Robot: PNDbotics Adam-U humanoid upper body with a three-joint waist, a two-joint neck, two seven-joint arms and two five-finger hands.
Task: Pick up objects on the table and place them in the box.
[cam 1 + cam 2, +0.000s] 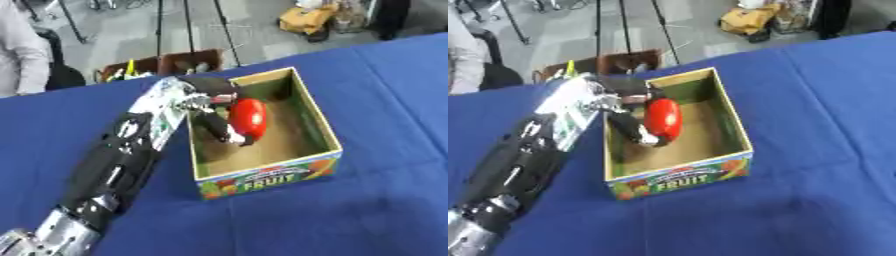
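A red oblong object (pixel 248 116) hangs inside the open cardboard fruit box (pixel 320 116), above its brown floor. My left hand (pixel 213 110) reaches over the box's left wall from the lower left, with its fingers curled round the red object. The box stands on the blue table (pixel 385 200), its printed front reading "FRUIT". Whether the red object touches the box floor I cannot tell. My right hand shows in neither view.
The blue cloth stretches bare to the right of and in front of the box. Beyond the table's far edge a brown crate (pixel 166 65) with small things stands on the floor, and a yellow object (pixel 306 20) lies further back.
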